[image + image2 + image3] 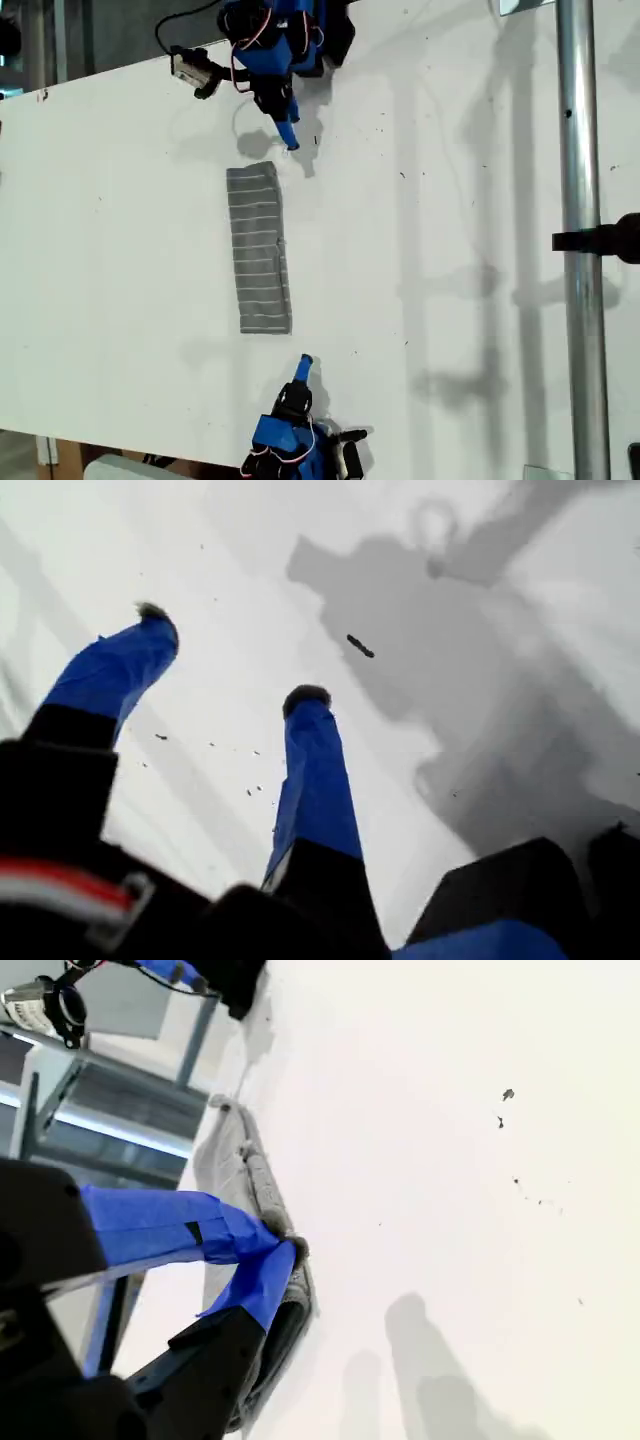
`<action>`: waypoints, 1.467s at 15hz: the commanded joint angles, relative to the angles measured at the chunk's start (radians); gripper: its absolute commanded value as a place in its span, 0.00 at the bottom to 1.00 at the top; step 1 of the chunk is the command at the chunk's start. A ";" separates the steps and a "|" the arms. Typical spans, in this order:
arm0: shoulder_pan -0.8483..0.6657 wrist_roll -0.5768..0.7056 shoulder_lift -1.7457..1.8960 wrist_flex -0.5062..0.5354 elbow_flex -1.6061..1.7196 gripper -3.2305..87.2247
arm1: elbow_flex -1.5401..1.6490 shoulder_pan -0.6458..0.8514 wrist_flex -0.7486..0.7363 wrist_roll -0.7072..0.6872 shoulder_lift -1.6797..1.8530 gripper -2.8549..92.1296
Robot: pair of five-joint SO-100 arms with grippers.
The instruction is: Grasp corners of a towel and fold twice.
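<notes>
Just off centre in the exterior view, toward nine o'clock, the grey fabric towel with thin white stripes [260,250] is lying flat on the white table [450,250] as a long narrow strip, its length running from twelve o'clock to six o'clock. It is looking much narrower than a square cloth would, and in the second wrist view its long edge [255,1175] is showing as a thick, rolled-looking lip of stacked layers, so I am judging that the folding is largely done and that my first gripper is opening to reach for the towel's twelve o'clock end. My first gripper [290,138] is hovering just beyond the strip's twelve o'clock end, not touching it; its blue-taped fingers [228,655] are standing spread apart over bare table with nothing between them. My second gripper [303,366] is sitting a little past the six o'clock end, also apart from the cloth; its taped tips [280,1252] are pressing together on nothing, with the towel stretching away behind them. The next move is calling for closing my first gripper on the twelve o'clock end. If a fold across the length is wanted, it is calling for pinching the corners [287,328] at one short end – through every layer – and carrying them over to the other end. The stripes are running across the strip, evenly spaced, and the outline is looking fairly square – only slightly skewed.
</notes>
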 commanded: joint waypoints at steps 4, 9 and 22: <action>-0.018 0.003 0.002 -0.015 0.005 0.01 | -0.267 0.512 -0.186 -0.492 -0.456 0.40; -0.018 -0.003 0.002 -0.012 0.006 0.01 | -0.267 0.541 -0.592 -0.552 -0.851 0.44; -0.021 -0.017 0.002 -0.002 0.006 0.01 | -0.603 0.356 -0.710 -0.324 -1.350 0.03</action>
